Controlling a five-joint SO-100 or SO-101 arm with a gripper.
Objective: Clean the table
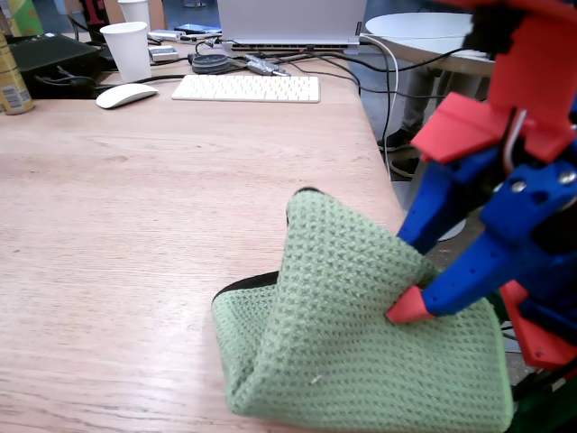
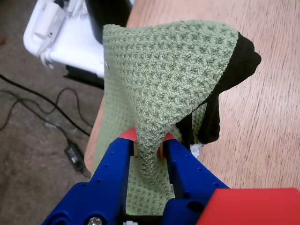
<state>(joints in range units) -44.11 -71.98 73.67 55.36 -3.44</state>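
A green waffle cloth with a black underside lies bunched on the beige wood-grain table near its right edge in the fixed view. My blue gripper with red fingertips comes in from the right and is shut on a raised fold of the cloth. In the wrist view the gripper pinches the green cloth between both red tips, and the fabric rises into a tent over the table. The black backing shows along the lifted edge.
At the table's far end stand a white keyboard, a white mouse, a paper cup, a can, a laptop and cables. A white round table is beyond. Cables lie on the floor below the table's edge.
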